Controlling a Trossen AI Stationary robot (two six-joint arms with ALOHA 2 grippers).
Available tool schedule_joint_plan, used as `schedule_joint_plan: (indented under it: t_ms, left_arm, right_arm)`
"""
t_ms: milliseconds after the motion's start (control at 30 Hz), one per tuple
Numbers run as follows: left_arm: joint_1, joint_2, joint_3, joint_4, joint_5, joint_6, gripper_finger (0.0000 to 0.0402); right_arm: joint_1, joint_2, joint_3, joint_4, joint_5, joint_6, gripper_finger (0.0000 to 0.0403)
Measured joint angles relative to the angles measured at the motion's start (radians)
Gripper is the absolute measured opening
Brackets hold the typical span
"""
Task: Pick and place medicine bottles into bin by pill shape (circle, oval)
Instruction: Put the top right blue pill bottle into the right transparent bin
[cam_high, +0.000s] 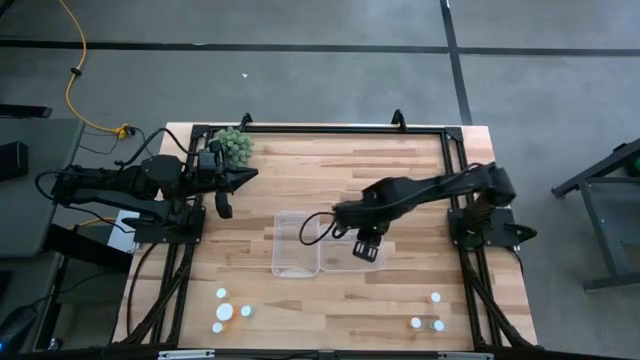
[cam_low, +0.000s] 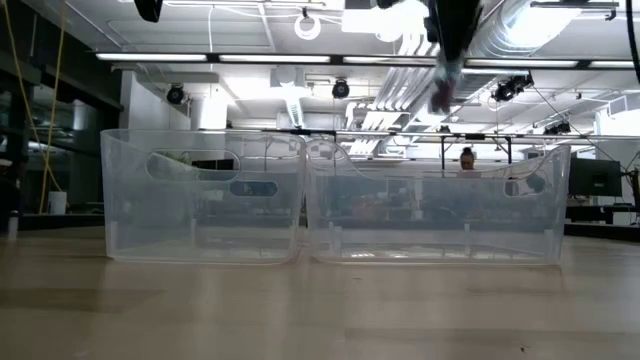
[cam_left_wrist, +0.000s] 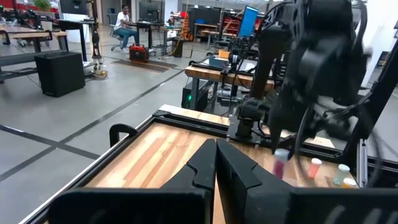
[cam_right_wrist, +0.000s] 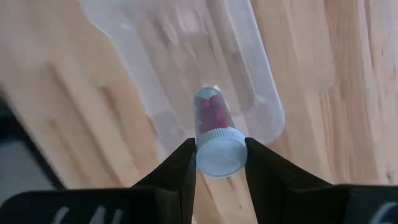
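— Closest to the right wrist camera is a bottle (cam_right_wrist: 214, 134) with a pale cap and red pills inside, pinched at the cap between the two dark fingers (cam_right_wrist: 177, 171). Where does that put it over the table?

— From above, the right gripper (cam_high: 367, 246) hangs over the right-hand clear bin (cam_high: 350, 262), the one beside the left bin (cam_high: 297, 243). So the bottle is aloft above that bin, not yet inside it.

— How should the drop go?

— I'd centre the bottle well inside the walls and lower it before letting go; a cylinder dropped from height may bounce or roll. The pill shape ought to be confirmed first, though I can't make it out for certain through the blur.

— And the jaws?

— Narrowly apart, clamped on the cap on both sides. The left gripper (cam_high: 224, 205) waits near the green plant ball (cam_high: 235, 146), its fingers together with nothing between them. Other bottles (cam_high: 228, 312) stand near the table's front edge.
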Motion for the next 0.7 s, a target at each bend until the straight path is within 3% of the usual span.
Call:
schedule_joint_plan:
  t_ms: [467,700]
  left_arm:
    - [0.0,0.0,0.0,0.0,0.0,0.0,0.0001]
    - [0.0,0.0,0.0,0.0,0.0,-0.008,0.0001]
  right_arm:
    - [-0.002,0.182,-0.002,-0.036,0.034,-0.017,0.0097]
    - [-0.002,0.184,-0.002,-0.039,0.092,-0.045,0.0097]
